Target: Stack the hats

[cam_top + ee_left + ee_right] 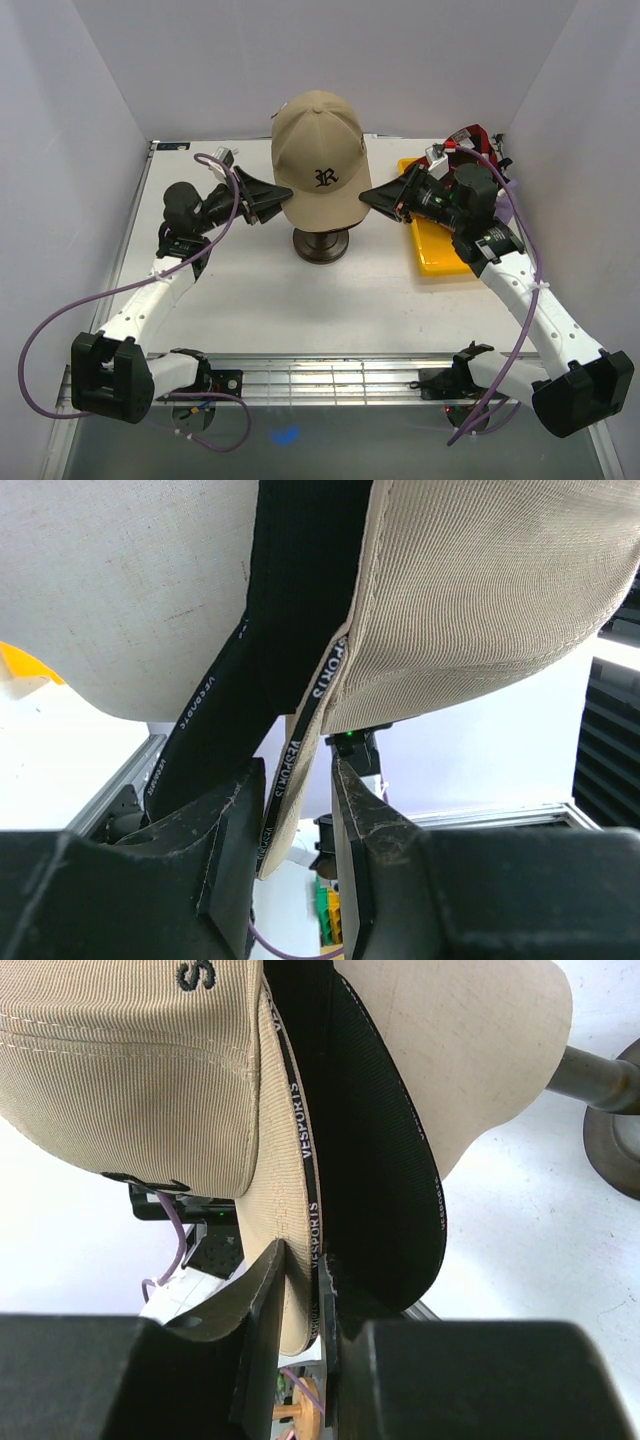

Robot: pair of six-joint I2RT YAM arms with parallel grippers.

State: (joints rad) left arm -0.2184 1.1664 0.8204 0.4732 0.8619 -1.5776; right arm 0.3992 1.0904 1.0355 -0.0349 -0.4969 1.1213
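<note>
The left rim of the tan cap is straddled by the parted, unclamped jaws of the left gripper. Its right rim is pinched by the right gripper. The cap is seated over a black cap on the mannequin head at mid-table. Farther right a yellow tray is seen, with a red cap behind it.

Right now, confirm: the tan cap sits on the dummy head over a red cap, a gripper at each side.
The lower cap is black, not red; the right wrist view shows it. The tan cap does sit over it on the dummy head, left gripper and right gripper at its sides.
</note>
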